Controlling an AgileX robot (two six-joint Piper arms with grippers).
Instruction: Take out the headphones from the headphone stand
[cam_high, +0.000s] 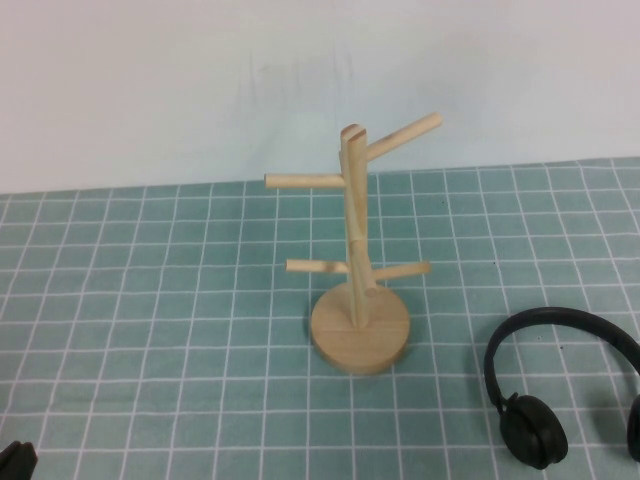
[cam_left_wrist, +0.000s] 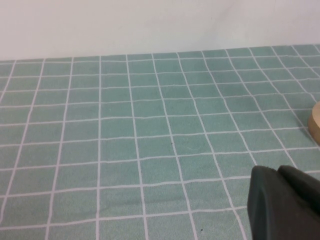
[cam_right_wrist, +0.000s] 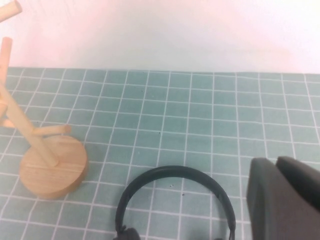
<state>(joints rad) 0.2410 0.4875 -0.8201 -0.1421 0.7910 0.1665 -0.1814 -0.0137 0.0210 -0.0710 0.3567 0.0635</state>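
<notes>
The headphone stand (cam_high: 355, 300) is a light wooden tree with angled pegs on a round disc base, upright at the table's middle, with nothing hanging on it. The black headphones (cam_high: 545, 385) lie flat on the table to the stand's right, band towards the back, both ear cups in view. In the right wrist view the headphones' band (cam_right_wrist: 172, 187) lies just beside my right gripper (cam_right_wrist: 276, 162), which is shut and empty; the stand (cam_right_wrist: 50, 167) is further off. My left gripper (cam_left_wrist: 279, 171) is shut and empty, low over the cloth at the near left corner (cam_high: 15, 460).
A green cloth with a white grid (cam_high: 150, 300) covers the table. A pale wall (cam_high: 200, 80) rises behind its far edge. The stand's base edge (cam_left_wrist: 315, 122) shows in the left wrist view.
</notes>
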